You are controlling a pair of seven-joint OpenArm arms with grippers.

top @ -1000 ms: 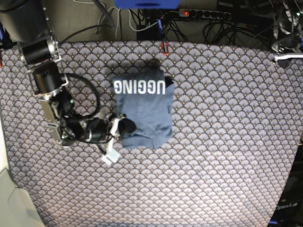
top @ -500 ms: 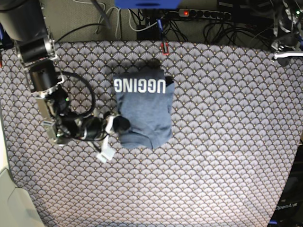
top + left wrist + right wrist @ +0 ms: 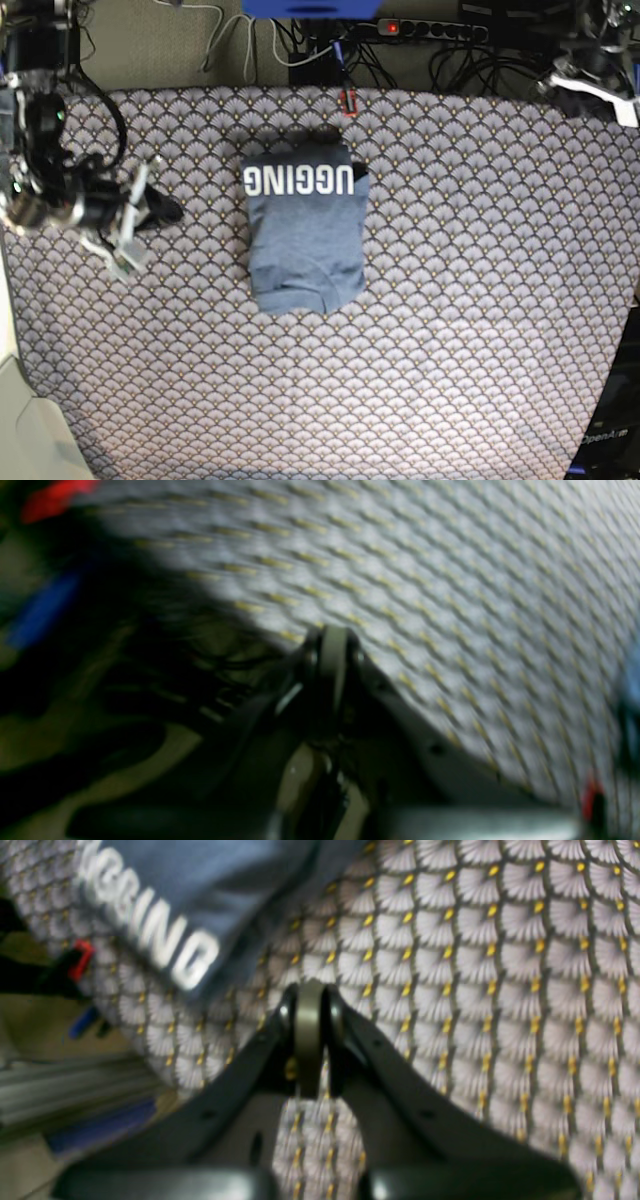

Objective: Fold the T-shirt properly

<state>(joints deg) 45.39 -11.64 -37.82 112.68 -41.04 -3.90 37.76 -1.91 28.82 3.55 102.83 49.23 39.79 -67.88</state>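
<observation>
Your right claw (image 3: 309, 990) is hovering pinched together over the patterned surface (image 3: 480, 300), well apart from the folded T-shirt (image 3: 305, 235) lying mid-surface, while your left claw (image 3: 332, 640) is sitting closed at the far corner.

White block capitals reading "UGGING" stand upside down along the twelve o'clock edge of the folded T-shirt (image 3: 304, 236) in the base view. The right wrist view shows the same lettering blurred, at about ten o'clock. Faint "OpenArm" lettering stands on a dark robot part (image 3: 608, 437) at the five o'clock corner of the base view.
</observation>
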